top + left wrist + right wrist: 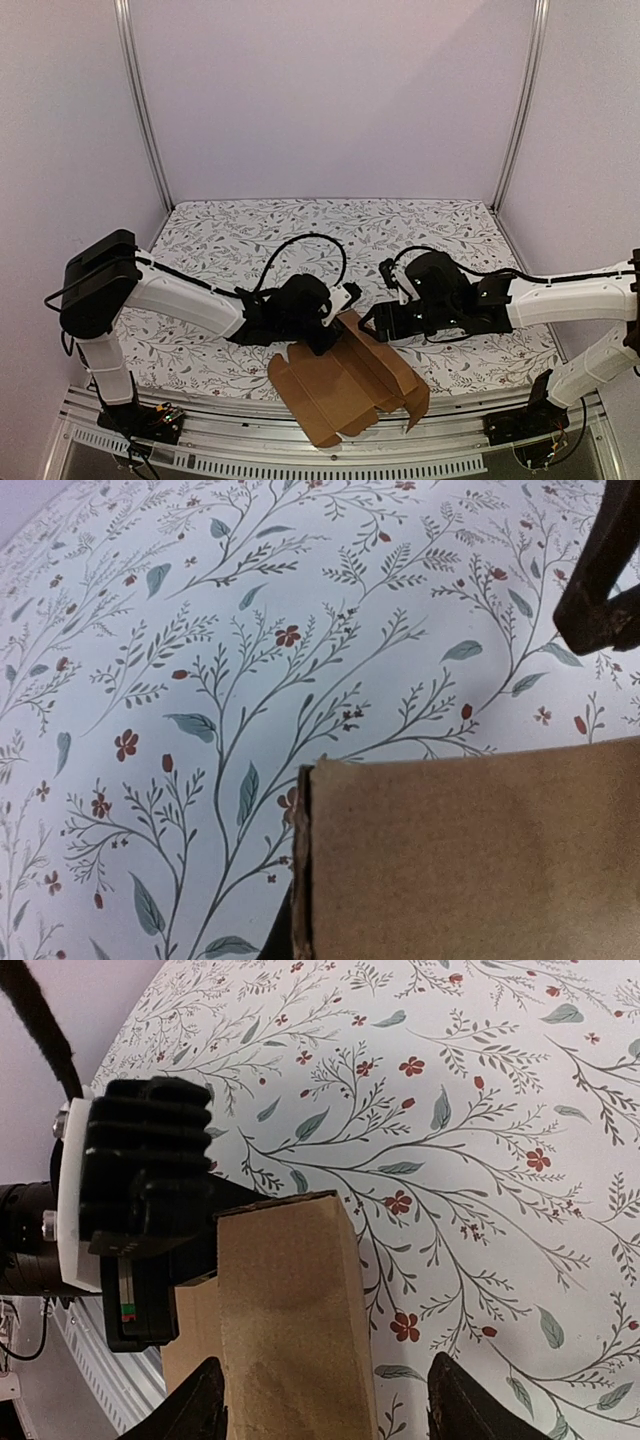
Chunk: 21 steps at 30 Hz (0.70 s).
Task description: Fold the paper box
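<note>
Floral-printed cloth (250, 240) covers the table, and the paper box (345, 385) lies at its near edge as a brown, partly creased sheet with one narrow panel raised. From its base the left arm stretches low toward the centre, the left gripper (322, 340) tipped down at the sheet's far-left corner, where cardboard hides the fingers and I cannot tell their spacing. Opposite, the right arm reaches in level, the right gripper (378, 328) spread wide near the raised panel.

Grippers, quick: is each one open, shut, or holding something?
Left gripper: cannot be told; the paper box blocks the view.
Right gripper: open near the box's raised flap.
</note>
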Available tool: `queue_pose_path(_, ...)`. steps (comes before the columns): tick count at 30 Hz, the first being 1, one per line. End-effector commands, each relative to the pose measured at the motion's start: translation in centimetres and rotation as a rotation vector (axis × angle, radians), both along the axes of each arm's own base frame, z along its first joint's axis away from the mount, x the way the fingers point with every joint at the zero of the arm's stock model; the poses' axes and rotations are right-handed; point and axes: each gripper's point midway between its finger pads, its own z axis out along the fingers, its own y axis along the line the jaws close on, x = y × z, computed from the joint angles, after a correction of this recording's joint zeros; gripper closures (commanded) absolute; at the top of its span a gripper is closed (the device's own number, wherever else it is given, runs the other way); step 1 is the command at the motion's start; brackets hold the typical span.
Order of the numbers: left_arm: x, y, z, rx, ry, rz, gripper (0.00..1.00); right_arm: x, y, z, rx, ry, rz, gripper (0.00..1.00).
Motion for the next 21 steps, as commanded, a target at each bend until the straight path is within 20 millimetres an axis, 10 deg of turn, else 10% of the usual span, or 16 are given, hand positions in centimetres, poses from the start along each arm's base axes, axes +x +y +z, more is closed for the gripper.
queue_pose_path(1,-0.8,1.3,-1.3,0.067,0.032,-0.008,1.0,-0.6,-0.5,0.0,0.001,0.015,0.019,0.31)
queue_pose_path(8,-1.0,1.1,-1.5,0.04,0.049,-0.001,1.0,-0.4,-1.0,-0.1,0.0,0.009,-0.006,0.3)
queue_pose_path(15,-1.2,1.2,-2.3,-0.018,0.042,-0.001,1.0,0.7,0.3,0.4,0.031,0.003,-0.027,0.64)
queue_pose_path(21,-1.3,0.8,-2.9,-0.052,0.034,-0.004,1.0,0.6,0.5,-1.4,0.015,0.037,-0.032,0.67)
